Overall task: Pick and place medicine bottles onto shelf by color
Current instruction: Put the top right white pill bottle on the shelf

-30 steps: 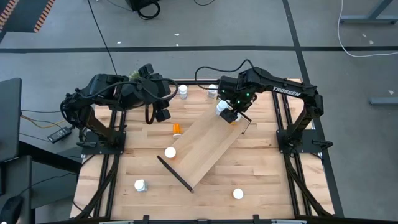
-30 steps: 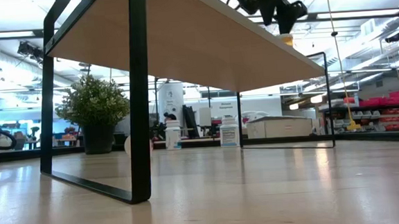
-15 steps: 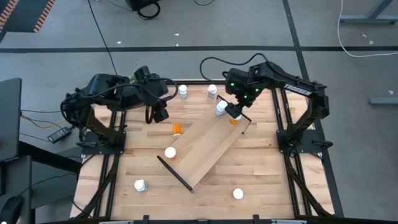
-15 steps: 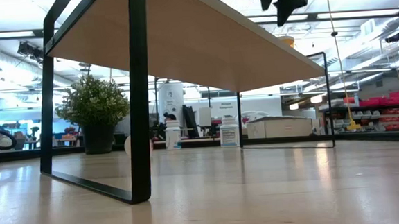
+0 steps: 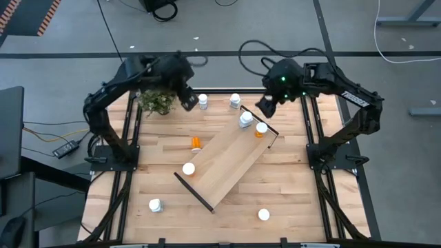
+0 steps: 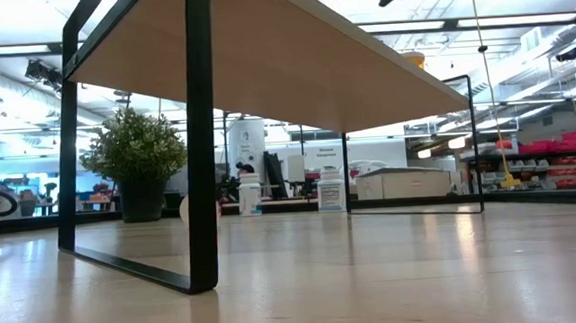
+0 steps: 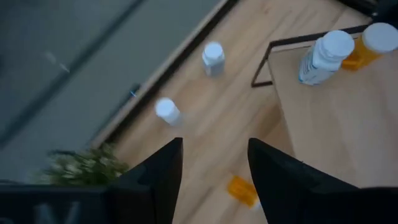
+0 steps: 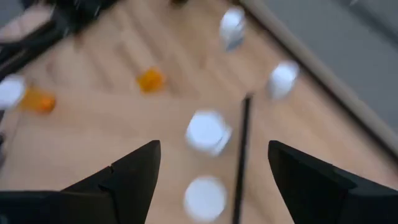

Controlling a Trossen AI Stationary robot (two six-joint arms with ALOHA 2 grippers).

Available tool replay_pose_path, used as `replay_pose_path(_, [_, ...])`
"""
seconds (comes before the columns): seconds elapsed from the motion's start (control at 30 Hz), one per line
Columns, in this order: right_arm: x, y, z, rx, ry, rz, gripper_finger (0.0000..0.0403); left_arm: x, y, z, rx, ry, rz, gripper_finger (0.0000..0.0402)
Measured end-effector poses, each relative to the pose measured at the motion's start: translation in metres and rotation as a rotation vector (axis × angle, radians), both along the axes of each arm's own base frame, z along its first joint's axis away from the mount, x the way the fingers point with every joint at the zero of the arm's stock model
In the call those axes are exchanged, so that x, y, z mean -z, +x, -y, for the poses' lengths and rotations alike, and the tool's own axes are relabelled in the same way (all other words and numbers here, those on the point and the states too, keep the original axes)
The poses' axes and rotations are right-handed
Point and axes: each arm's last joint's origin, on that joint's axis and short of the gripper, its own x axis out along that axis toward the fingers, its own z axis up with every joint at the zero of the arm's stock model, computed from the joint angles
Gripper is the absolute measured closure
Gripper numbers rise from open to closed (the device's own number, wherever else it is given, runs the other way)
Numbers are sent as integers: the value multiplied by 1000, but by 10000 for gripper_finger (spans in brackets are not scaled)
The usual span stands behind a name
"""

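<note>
Right gripper (image 5: 263,109) fingers are sitting spread, empty, hovering just off the shelf (image 5: 227,162) far end. A white bottle (image 5: 245,120) and an orange bottle (image 5: 260,129) are standing side by side on that end. Left gripper (image 5: 187,102) fingers are also apart, hanging near the plant (image 5: 157,101), beyond the shelf.

text: "TROSSEN" on right arm | bottle labels: too small to read | signs in room behind table: blurred, unreadable
</note>
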Motion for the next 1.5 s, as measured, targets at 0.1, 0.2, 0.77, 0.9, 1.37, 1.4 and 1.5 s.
replay_pose_path(0.1, [-3, 3, 10, 49, -38, 40, 99, 8, 2, -22, -47, -111, 19, 215])
replay_pose_path(0.2, [1, 10, 19, 69, -28, 53, 99, 17, 6, -39, -83, -148, 3, 210])
replay_pose_path(0.77, [79, 75, 114, 114, 31, -131, 99, 109, 28, -160, -21, -356, -200, 139])
replay_pose_path(0.9, [106, 89, 133, 114, 48, -188, 99, 130, 30, -179, -29, -396, -238, 123])
replay_pose_path(1.37, [183, 113, 182, 110, 139, -313, 99, 152, 34, -194, 17, -407, -283, 52])
replay_pose_path(1.4, [187, 113, 184, 120, 147, -319, 99, 151, 33, -194, 15, -408, -283, 50])
replay_pose_path(1.5, [193, 112, 190, 131, 162, -326, 99, 151, 32, -195, 13, -407, -282, 49])
